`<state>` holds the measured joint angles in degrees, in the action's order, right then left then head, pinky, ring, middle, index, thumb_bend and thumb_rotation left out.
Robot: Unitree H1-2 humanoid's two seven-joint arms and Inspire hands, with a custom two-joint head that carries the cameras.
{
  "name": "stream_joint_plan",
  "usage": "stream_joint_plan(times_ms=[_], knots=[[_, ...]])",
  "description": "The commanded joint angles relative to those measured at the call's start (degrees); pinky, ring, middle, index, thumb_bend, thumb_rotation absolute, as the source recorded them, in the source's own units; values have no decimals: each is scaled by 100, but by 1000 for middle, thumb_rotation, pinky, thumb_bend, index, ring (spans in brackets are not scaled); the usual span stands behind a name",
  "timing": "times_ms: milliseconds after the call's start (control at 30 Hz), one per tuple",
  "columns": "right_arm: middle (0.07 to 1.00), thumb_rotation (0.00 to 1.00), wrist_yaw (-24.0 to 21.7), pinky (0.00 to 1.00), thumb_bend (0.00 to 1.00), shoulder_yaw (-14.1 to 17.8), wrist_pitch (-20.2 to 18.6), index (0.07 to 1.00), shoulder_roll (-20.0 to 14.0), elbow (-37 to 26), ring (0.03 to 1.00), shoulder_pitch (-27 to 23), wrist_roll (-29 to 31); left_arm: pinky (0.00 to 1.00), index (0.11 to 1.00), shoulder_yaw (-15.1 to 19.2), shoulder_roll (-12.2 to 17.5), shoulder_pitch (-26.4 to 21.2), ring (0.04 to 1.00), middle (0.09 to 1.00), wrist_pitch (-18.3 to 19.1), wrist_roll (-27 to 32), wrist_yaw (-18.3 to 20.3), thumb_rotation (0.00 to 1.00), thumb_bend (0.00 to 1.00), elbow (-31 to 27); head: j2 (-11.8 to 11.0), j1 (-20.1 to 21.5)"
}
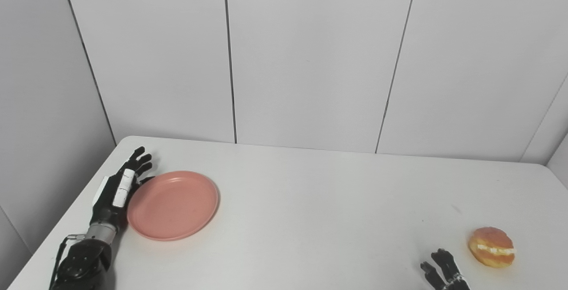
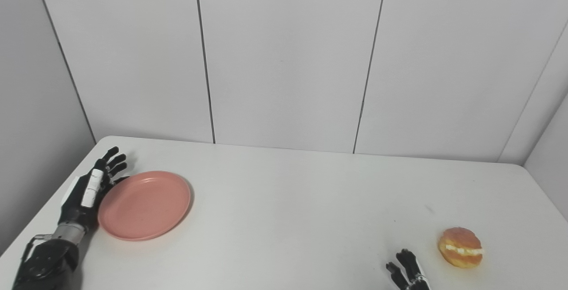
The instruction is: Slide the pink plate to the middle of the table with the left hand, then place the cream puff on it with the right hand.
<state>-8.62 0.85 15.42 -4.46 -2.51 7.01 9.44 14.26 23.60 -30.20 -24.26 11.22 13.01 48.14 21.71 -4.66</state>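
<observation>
Currently, the left hand (image 1: 117, 190) lay flat-edged against the left rim of the pink plate (image 1: 173, 205), fingers extended and slightly spread, holding nothing. A steady rightward push, palm low on the white table (image 1: 310, 201), would have suited. The cream puff (image 1: 491, 246) sat near right, beside the right hand's (image 1: 443, 272) spread fingertips.

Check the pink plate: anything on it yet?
Nothing. The pink plate shows a bare face; the cream puff lies far off by the right hand. The left hand, open, stands at the plate's left rim. What's under the plate is hidden.
</observation>
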Motion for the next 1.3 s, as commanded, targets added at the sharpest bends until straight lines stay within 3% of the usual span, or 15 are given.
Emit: stream_joint_plan(times_ms=[0, 167, 467, 733, 1267], knots=[[947, 1000, 94, 945, 856, -53, -710, 936, -10, 437, 891, 114, -142, 702, 884, -21, -158, 63, 895, 885, 10, 180, 98, 889, 920, -47, 6, 1], [945, 1000, 111, 946, 858, -83, -744, 934, -18, 424, 888, 112, -131, 718, 886, -52, -311, 62, 916, 901, 106, 333, 208, 890, 903, -219, 7, 2], [946, 1000, 147, 949, 851, -147, -753, 938, -2, 391, 886, 122, -169, 707, 875, -103, -739, 82, 895, 898, 324, 297, -75, 903, 927, -592, 23, 74], [943, 1000, 178, 937, 851, -193, -812, 937, 17, 327, 882, 140, -220, 729, 879, -263, -1095, 153, 892, 884, 775, 221, -232, 896, 955, -1120, 46, 125], [944, 1000, 196, 938, 851, -256, -858, 938, 5, 247, 875, 165, -246, 704, 885, -688, -1435, 279, 889, 890, 1243, 64, -326, 893, 941, -1540, 80, 154]])
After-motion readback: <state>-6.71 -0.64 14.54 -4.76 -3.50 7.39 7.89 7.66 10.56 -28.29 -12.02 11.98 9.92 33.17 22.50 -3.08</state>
